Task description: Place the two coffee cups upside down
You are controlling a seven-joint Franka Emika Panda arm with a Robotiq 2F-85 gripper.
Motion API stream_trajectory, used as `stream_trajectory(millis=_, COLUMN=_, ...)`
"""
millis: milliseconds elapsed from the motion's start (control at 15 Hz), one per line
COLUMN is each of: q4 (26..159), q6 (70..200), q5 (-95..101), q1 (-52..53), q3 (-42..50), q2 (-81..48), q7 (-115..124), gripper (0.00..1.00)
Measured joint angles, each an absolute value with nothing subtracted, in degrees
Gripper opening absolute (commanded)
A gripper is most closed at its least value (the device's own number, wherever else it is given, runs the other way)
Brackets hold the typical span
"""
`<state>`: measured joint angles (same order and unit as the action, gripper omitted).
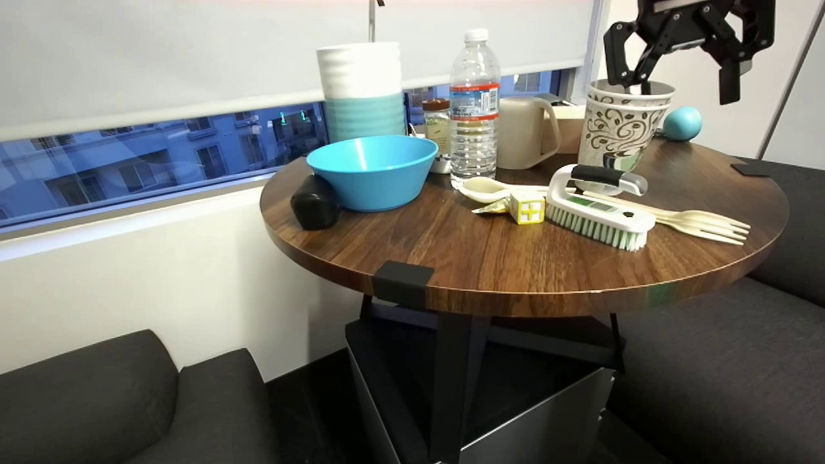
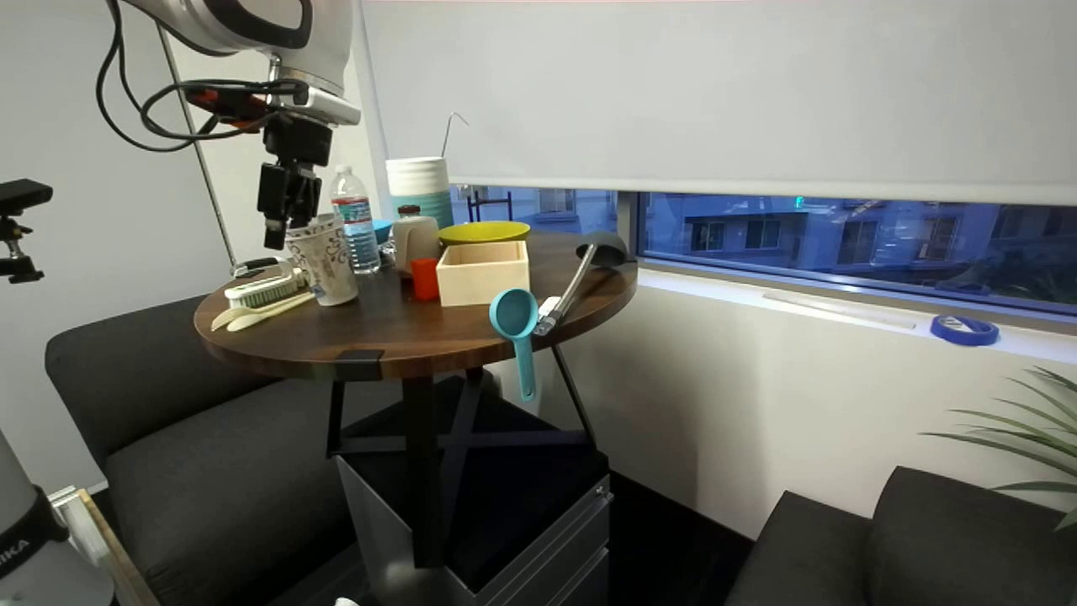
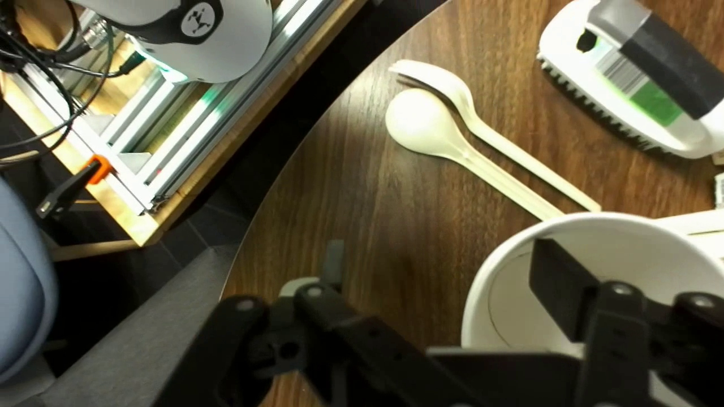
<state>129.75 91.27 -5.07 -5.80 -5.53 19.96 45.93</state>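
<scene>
Cups (image 1: 619, 129): two, paper, whitish with dark swirls and a little green. They stand mouth up on the round wooden worktop (image 1: 464, 258), one nested in the other; both rims show in an exterior view.

Pincer (image 3: 444, 277): fingers spread. One finger is inside the mouth of the cups, the other outside, above the worktop, with the cup wall between. Contact with that wall cannot be told.

Spoon (image 3: 421, 121) and fork (image 3: 469, 110): cream, side by side, handles toward the cups.

Brush (image 1: 599, 218): white, dark grip, bristles down, near the cups.

Bottle (image 1: 475, 103): clear, white cap, red-and-blue label, upright.

Second spoon (image 1: 482, 190): cream, its head just beside the bottle.

Packet (image 1: 530, 210): yellow and white, between that spoon and the brush.

Mug (image 1: 517, 134): beige, upright, near the bottle.

Jar (image 1: 436, 124): brown lid, partly hidden by the bottle.

Bowl (image 1: 380, 187): blue, upright.

Containers (image 1: 361, 84): white over pale blue, stacked near the bowl.

Box (image 2: 484, 284): pale wood; red beaker (image 2: 425, 279) just beside, yellow dish (image 2: 484, 231) behind in an exterior view.

Ladle (image 2: 610, 249): black, grey handle.

Scoop (image 2: 513, 313): teal, handle reaching past the worktop's edge in an exterior view.
</scene>
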Motion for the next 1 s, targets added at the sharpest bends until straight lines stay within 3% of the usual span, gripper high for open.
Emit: stream_trajectory(millis=1000, q4=131.4, q6=81.4, q5=-1.58, q1=-5.86, q3=-4.77, q2=20.23, q7=48.93, gripper=1.0)
